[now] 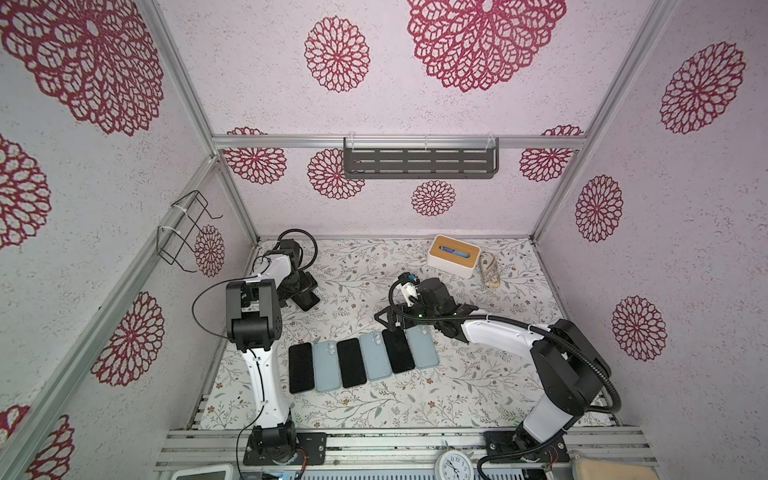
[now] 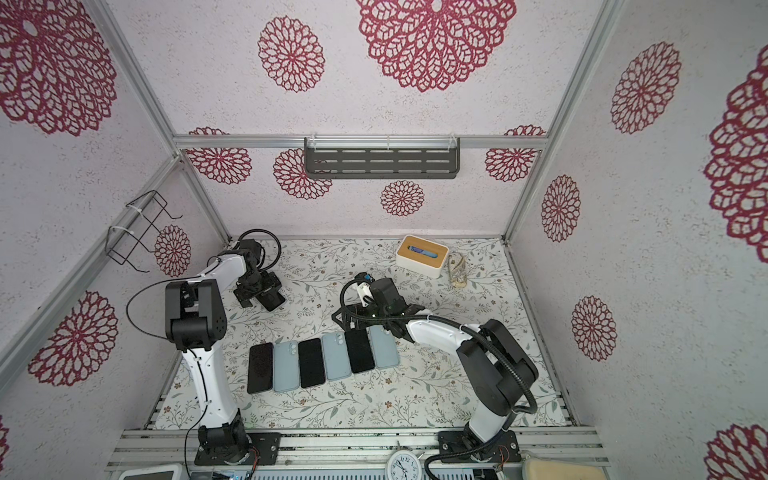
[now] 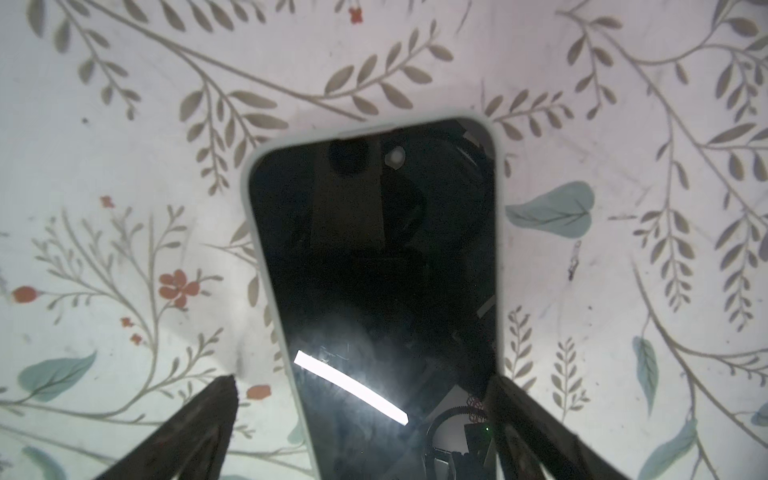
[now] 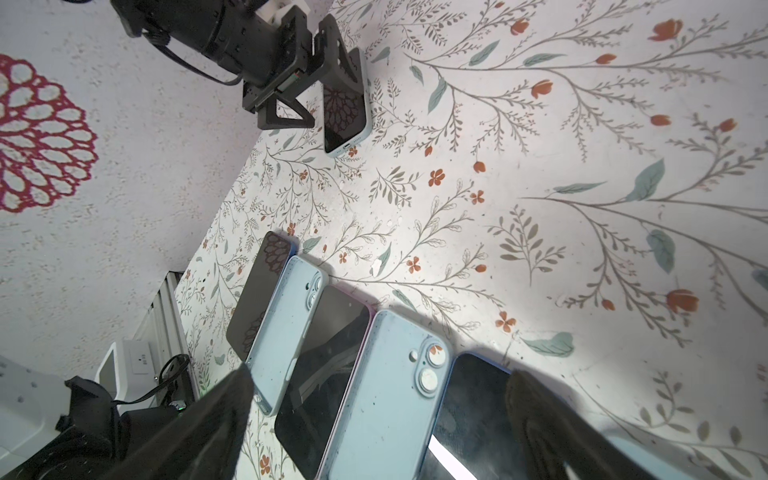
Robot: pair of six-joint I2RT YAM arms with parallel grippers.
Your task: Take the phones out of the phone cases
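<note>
At the back left of the table a phone (image 3: 374,257) lies screen up inside a pale phone case (image 3: 248,195); it shows in both top views (image 1: 311,300) (image 2: 272,298). My left gripper (image 3: 361,395) hangs low over one end of it, open, one finger on each side of it. Its right finger (image 3: 511,411) overlaps the case's edge. My right gripper (image 4: 380,376) is open above the right end of a row of black phones (image 1: 398,351) and pale blue cases (image 1: 375,356), holding nothing.
The row of several phones and cases (image 2: 324,361) runs across the middle of the floral table. A white tissue box with a wooden lid (image 1: 454,255) and a crumpled mesh bag (image 1: 489,270) sit at the back right. A dark shelf (image 1: 419,162) hangs on the back wall.
</note>
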